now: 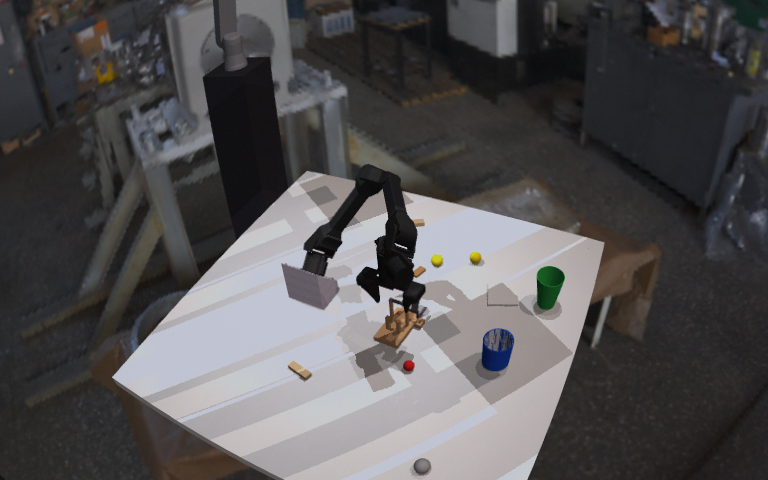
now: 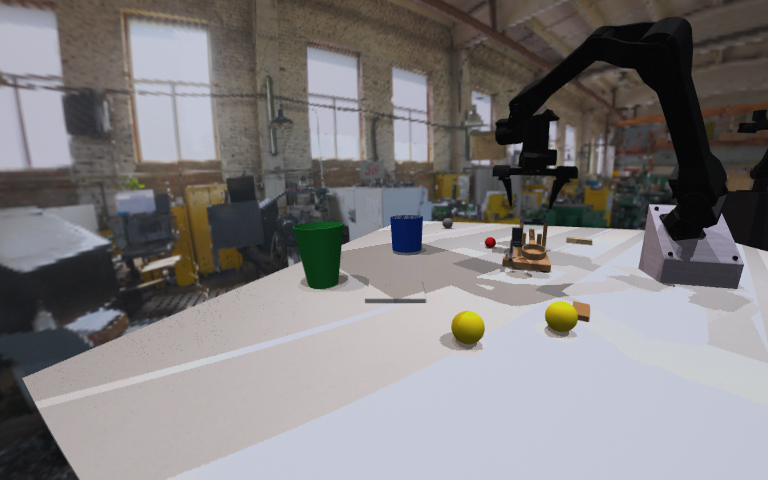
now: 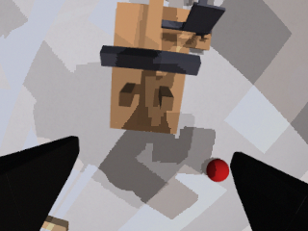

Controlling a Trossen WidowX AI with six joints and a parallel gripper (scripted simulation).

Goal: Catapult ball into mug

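The wooden catapult (image 1: 390, 337) (image 2: 526, 263) (image 3: 120, 113) stands on the table, a dark bar (image 3: 149, 61) across it. Its round cup (image 2: 533, 252) shows no ball in the exterior view. My gripper (image 1: 392, 305) (image 2: 530, 206) (image 3: 156, 153) is open and empty above the catapult, fingers wide apart. A red ball (image 1: 408, 365) (image 2: 489, 242) (image 3: 218, 170) lies on the table beside the catapult, near the right fingertip in the wrist view. The blue mug (image 1: 496, 353) (image 2: 406, 234) stands upright, right of the catapult in the top view. Its bottom inside is hidden.
A green cup (image 1: 547, 291) (image 2: 318, 257) stands beyond the blue mug. Two yellow balls, one (image 1: 436, 259) (image 2: 561, 316) near a wooden block (image 2: 581, 311), the other (image 1: 475, 257) (image 2: 467, 327) apart. A grey ball (image 1: 421, 466) (image 2: 447, 223) and another block (image 1: 299, 370) (image 2: 578, 241) lie farther off.
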